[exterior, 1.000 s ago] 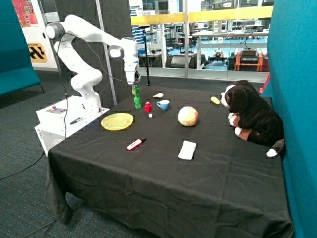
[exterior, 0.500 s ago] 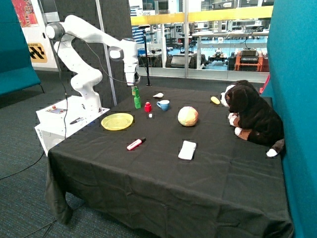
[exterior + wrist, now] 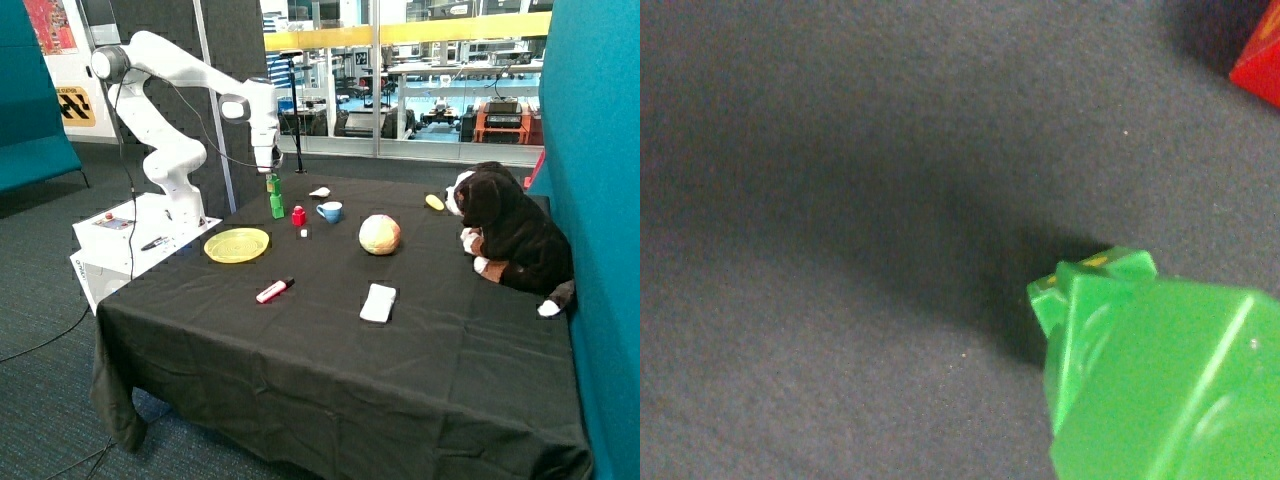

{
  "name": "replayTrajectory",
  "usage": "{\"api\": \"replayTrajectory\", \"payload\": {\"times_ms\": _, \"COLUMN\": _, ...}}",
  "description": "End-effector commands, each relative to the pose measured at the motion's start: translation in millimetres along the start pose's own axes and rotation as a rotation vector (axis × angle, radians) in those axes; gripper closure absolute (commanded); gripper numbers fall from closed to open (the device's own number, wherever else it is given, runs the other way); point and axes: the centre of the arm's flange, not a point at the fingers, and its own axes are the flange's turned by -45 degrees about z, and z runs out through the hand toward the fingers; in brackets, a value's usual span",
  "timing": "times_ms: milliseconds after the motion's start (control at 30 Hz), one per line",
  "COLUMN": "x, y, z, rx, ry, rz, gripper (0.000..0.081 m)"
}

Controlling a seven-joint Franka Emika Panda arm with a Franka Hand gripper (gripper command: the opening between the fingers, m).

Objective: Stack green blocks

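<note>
Since the frame a second earlier, the gripper (image 3: 265, 166) has been lowered a little and is now seen just above the top of the green blocks (image 3: 275, 197), which are left standing as one upright column on the black tablecloth (image 3: 400, 350). Whether the fingers are apart or together cannot be told from either view. All further places are given from the green column. In the wrist view the green blocks (image 3: 1150, 380) are seen from above and close up, with dark cloth all around them. A small red block (image 3: 298, 216) is set just beside the column, and a corner of it (image 3: 1260, 65) shows in the wrist view, apart from the green stack. A blue cup (image 3: 330, 211) is placed a little beyond the red block. A yellow plate (image 3: 237, 244) lies near the column, toward the table's front edge. A ball (image 3: 380, 234) is found farther off, past the cup, and a plush dog (image 3: 510, 235) is seated well apart at the far side of the table.
</note>
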Motion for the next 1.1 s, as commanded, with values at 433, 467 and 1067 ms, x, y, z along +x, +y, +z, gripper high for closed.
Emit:
{"api": "replayTrajectory", "payload": {"times_ms": 433, "x": 2.3, "y": 4.2, "z": 1.8, "rx": 0.0005, "ry": -0.0013, "rz": 0.002, "gripper": 0.0808}}
{"api": "replayTrajectory", "payload": {"times_ms": 467, "x": 2.7, "y": 4.9, "z": 2.2, "rx": 0.0005, "ry": -0.0013, "rz": 0.003, "gripper": 0.0808}}
{"api": "replayTrajectory", "payload": {"times_ms": 1067, "x": 9.3, "y": 13.7, "z": 11.7, "rx": 0.0005, "ry": -0.0013, "rz": 0.003, "gripper": 0.0808}}
